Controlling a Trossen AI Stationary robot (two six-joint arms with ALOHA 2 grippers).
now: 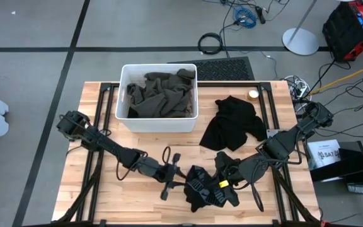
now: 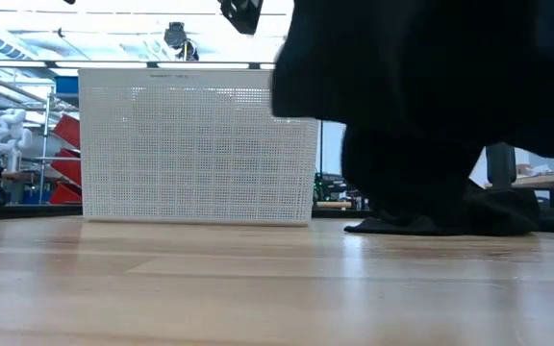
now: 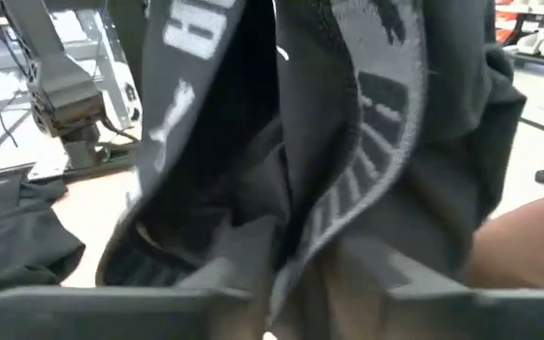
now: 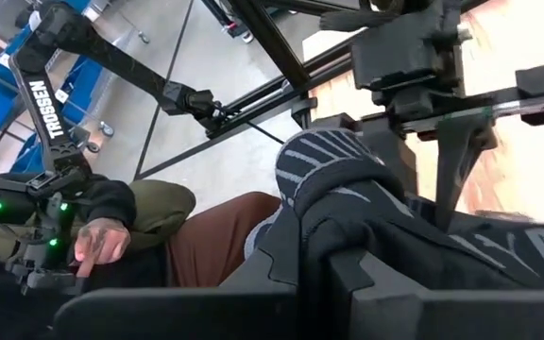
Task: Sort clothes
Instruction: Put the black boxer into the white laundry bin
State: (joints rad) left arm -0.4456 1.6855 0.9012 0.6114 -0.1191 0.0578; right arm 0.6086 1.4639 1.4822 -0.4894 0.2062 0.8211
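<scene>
Step in hand: black garment (image 1: pixel 207 189), soft knit with a grey-patterned band, held lifted above the bench (image 1: pixel 106 202) at its near edge. Right tool (image 1: pixel 222 184) is clamped on it; left tool (image 1: pixel 176 181) is narrowed at its edge, grip uncertain. Next move, judged: closing the left tool on it and opening the right. Olive clothes (image 1: pixel 159 94) fill the white perforated bin (image 1: pixel 125 123).

White capital letters reading "TROSSEN" are running along the dark arm segment (image 4: pixel 47 111) at the upper left of the right wrist view. White lettering is showing on the black garment (image 3: pixel 348 170) in the left wrist view, too folded to read. A white box (image 1: pixel 323 153) at the right edge of the high view is carrying print beginning "SAT".
</scene>
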